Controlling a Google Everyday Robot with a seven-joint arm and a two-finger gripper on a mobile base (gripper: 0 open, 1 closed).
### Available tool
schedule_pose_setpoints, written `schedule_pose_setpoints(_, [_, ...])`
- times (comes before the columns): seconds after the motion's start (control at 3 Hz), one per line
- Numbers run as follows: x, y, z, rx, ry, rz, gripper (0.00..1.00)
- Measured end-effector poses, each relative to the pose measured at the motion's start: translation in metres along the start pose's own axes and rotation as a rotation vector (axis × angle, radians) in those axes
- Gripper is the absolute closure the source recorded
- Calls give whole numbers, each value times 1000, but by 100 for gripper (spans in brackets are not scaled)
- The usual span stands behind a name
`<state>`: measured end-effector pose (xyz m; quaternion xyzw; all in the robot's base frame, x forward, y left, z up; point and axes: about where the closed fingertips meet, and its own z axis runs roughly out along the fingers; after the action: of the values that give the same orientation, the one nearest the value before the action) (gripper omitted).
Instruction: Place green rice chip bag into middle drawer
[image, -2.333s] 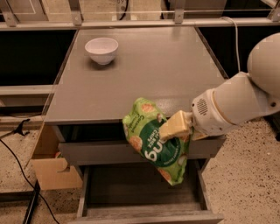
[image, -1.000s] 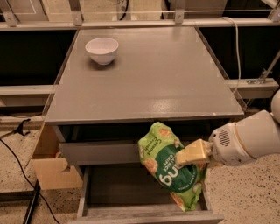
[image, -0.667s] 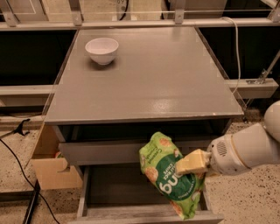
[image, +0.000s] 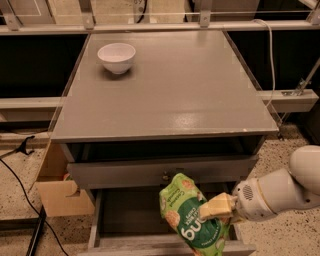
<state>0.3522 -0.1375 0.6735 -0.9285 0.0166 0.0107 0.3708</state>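
Observation:
The green rice chip bag (image: 187, 215) is crumpled foil with white lettering and pictures of round tan chips. It hangs over the right part of the open middle drawer (image: 127, 212), still above the opening. My gripper (image: 212, 207) comes in from the right on a white arm and is shut on the bag's right side with its cream fingers (image: 216, 205). The drawer is pulled out under the cabinet, and its grey floor shows to the left of the bag. The bag's lower end reaches the drawer's front wall (image: 150, 248).
A white bowl (image: 116, 56) stands at the back left of the grey cabinet top (image: 165, 95). A drawer front with a small knob (image: 160, 172) sits above the open drawer. A cardboard box (image: 57, 192) stands left of the cabinet. A black cable (image: 20, 175) lies on the floor.
My gripper has carried the bag down from the cabinet's front edge, to the right, to above the open drawer's opening. The bowl has not moved.

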Motion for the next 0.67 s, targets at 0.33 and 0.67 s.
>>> schedule_pose_setpoints(0.33, [-4, 15, 23, 30, -4, 6, 100])
schedule_pose_setpoints(0.67, [-1, 40, 63, 32, 51, 9, 100])
